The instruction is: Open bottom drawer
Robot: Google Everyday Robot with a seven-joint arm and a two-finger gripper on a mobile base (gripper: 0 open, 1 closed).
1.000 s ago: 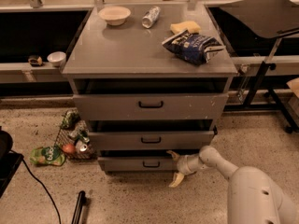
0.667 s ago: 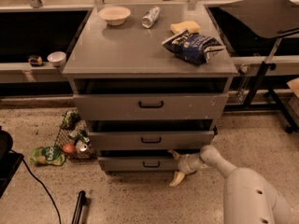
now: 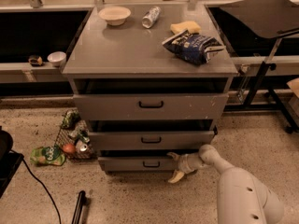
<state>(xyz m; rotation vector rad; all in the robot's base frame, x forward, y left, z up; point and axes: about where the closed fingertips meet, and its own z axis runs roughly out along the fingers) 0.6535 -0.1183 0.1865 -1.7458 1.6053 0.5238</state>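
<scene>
Presently the end effector (image 3: 175,166) gapes unclenched around the bottom drawer's (image 3: 133,164) right edge, near the floor (image 3: 140,197).

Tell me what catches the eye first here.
The white arm's gripper, open, sits low at the right end of the bottom drawer, right of its handle. Above, a blue snack bag lies on the right side of the grey cabinet top.

The arm's bulky white link (image 3: 243,195) has slid slightly toward 9 o'clock. The gripper (image 3: 174,166), at the right end of the bottom drawer (image 3: 140,164) front, seems to have crept a touch toward 12 o'clock.
</scene>
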